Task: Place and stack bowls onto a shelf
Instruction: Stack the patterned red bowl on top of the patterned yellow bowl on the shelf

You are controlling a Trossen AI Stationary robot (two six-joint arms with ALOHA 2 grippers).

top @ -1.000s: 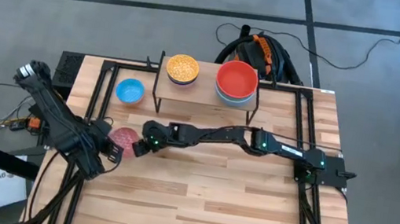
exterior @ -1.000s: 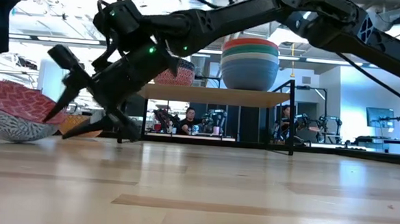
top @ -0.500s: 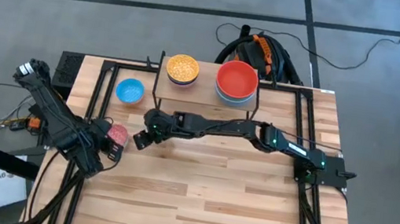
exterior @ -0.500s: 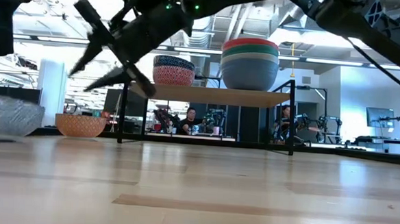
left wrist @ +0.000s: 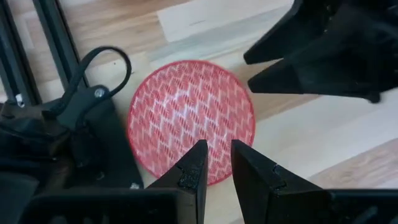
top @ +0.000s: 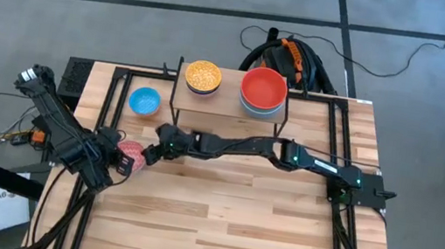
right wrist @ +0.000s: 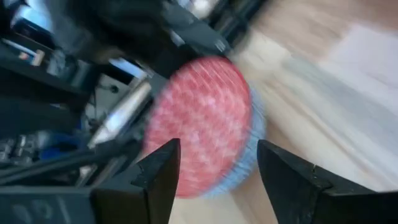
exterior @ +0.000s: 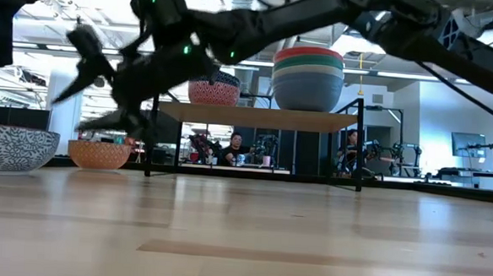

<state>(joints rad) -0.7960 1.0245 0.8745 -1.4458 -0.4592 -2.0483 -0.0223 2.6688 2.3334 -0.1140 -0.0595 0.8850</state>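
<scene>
Right gripper (top: pixel 148 152), seen from the high view, reaches across the table to the pink bowl (top: pixel 132 156) at the near left, its fingers spread and empty, while the left gripper (top: pixel 117 158) sits beside the same bowl; whether that one grips it cannot be told from above. On the shelf (top: pixel 226 103) a yellow bowl (top: pixel 202 75) tops one stack and a red bowl (top: pixel 263 89) tops another, and a blue bowl (top: pixel 145 101) sits on the table just left of the shelf. From the low view, the red-topped stack (exterior: pixel 308 77) shows several bowls nested, the other stack (exterior: pixel 214 90) looks like two, the blue bowl's patterned outside (exterior: pixel 98 154) shows beyond, and a patterned bowl (exterior: pixel 13 147) sits at the near left; the right gripper hangs open above the table between them. From the left wrist view, the left gripper's fingers (left wrist: pixel 191 170) stand a little apart over the pink bowl's near edge, holding nothing as far as can be seen. From the right wrist view, the right gripper's fingers (right wrist: pixel 163 165) are wide apart with the pink bowl between and beyond them, not held. Most bowls appear shelved; at least the pink and blue ones are left.
</scene>
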